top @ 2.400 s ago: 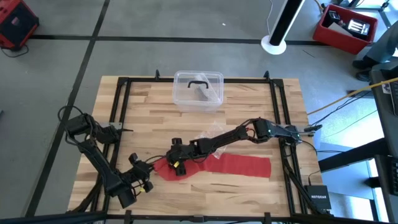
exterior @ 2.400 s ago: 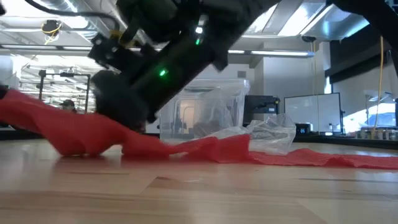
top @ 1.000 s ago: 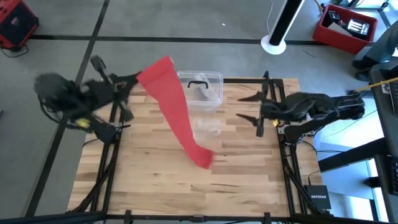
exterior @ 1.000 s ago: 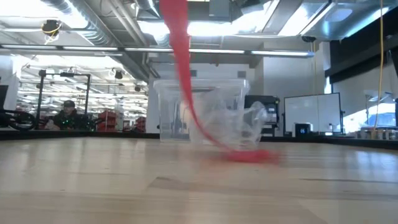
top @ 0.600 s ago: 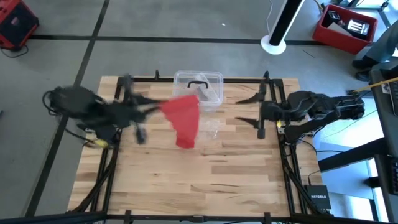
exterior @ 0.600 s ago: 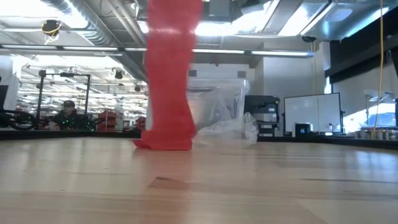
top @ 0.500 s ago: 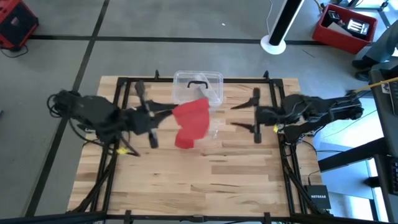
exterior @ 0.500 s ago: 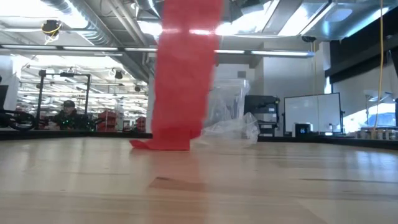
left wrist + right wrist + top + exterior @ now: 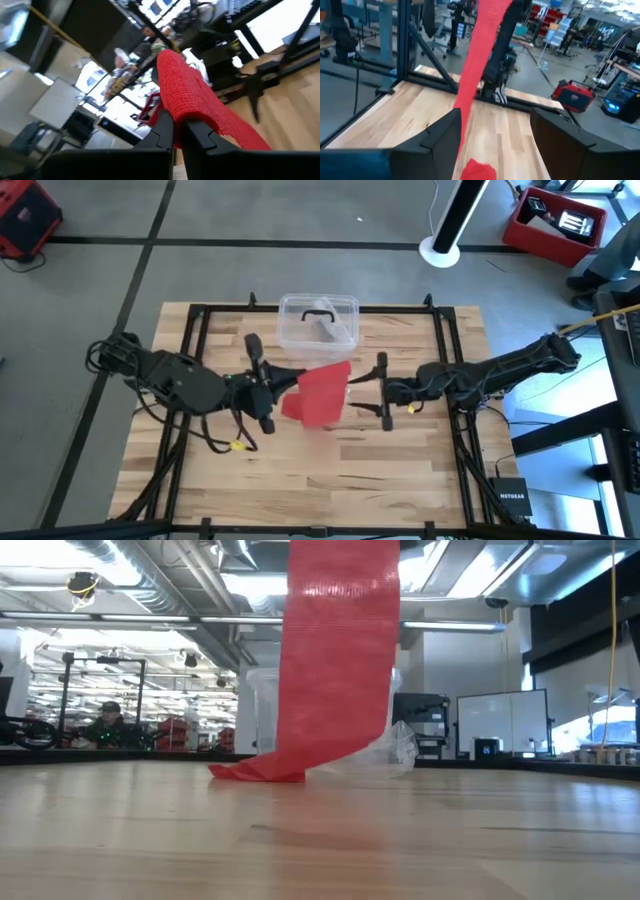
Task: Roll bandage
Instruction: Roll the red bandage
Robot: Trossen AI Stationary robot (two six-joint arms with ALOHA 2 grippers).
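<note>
Wooden table [image 9: 400,470]; left gripper [image 9: 176,131] clamps red bandage [image 9: 335,670], tail on wood; right gripper [image 9: 492,132] wide.

Floor [image 9: 300,220]: grey concrete crossed by dark lines. Table [image 9: 330,470]: pale wood planks inside a black frame. White post on a round base [image 9: 445,225] beyond the table's far edge. Red bin [image 9: 555,220] at the far right; red case [image 9: 25,220] at the far left. Ceiling [image 9: 130,590]: exposed ducts and strip lights. Monitors [image 9: 500,725] on desks to the right. Seated person [image 9: 105,725] far off, possibly at a workbench.
</note>
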